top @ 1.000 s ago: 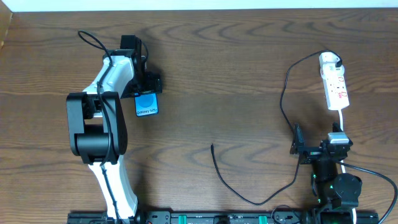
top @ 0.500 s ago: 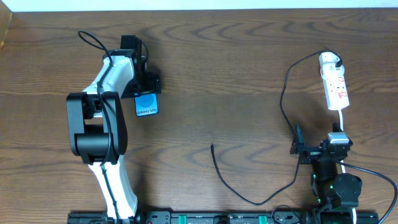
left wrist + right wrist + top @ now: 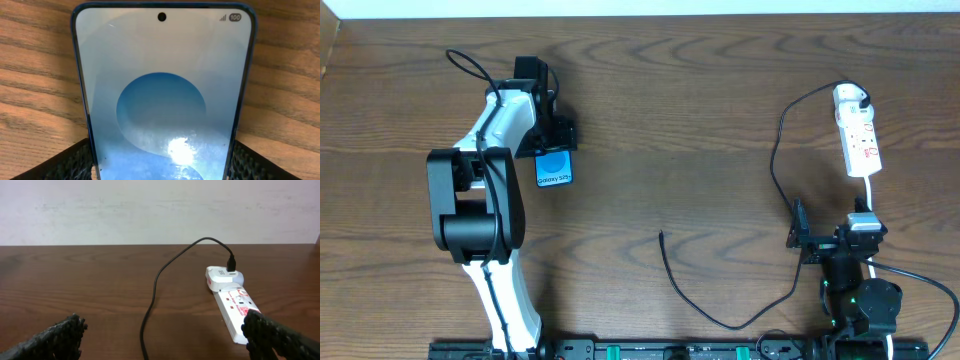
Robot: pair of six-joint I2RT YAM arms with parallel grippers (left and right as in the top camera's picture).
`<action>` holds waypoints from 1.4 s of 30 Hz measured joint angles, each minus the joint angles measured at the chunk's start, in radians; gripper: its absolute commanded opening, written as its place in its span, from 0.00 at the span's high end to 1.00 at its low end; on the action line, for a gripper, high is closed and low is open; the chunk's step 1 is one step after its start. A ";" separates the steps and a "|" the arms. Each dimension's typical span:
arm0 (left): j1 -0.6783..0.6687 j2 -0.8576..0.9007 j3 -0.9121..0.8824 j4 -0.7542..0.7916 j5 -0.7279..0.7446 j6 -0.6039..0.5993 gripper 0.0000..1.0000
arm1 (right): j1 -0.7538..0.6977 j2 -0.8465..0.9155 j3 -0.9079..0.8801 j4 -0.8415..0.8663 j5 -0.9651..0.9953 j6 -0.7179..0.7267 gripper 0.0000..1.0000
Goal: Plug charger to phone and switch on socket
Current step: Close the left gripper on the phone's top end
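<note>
Barely started: left gripper (image 3: 557,150) closing on phone (image 3: 555,168) at 10 o'clock, right gripper (image 3: 162,325) spread empty at 4 o'clock, charger (image 3: 775,160) sits in socket (image 3: 860,140) at 2 o'clock, plug tip (image 3: 662,236) loose near 6, plugging and switching seemingly left.

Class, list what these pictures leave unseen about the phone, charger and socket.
Phone near end: left wrist view, bottom edge cuts it; overhead, too small for detail.
Socket switch position: overhead, too small; right wrist view, a finger hides the near end.
Charger tip shape: overhead, too small.
</note>
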 measured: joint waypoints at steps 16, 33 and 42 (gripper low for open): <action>0.000 -0.001 0.000 0.000 -0.002 0.000 0.24 | 0.000 0.000 0.000 0.000 0.000 0.000 0.01; -0.001 -0.002 0.000 0.000 -0.002 0.000 0.54 | 0.000 0.000 0.000 0.000 0.000 0.000 0.01; -0.001 -0.002 0.000 0.000 -0.002 0.000 0.93 | 0.000 0.000 0.000 0.000 0.000 0.000 0.01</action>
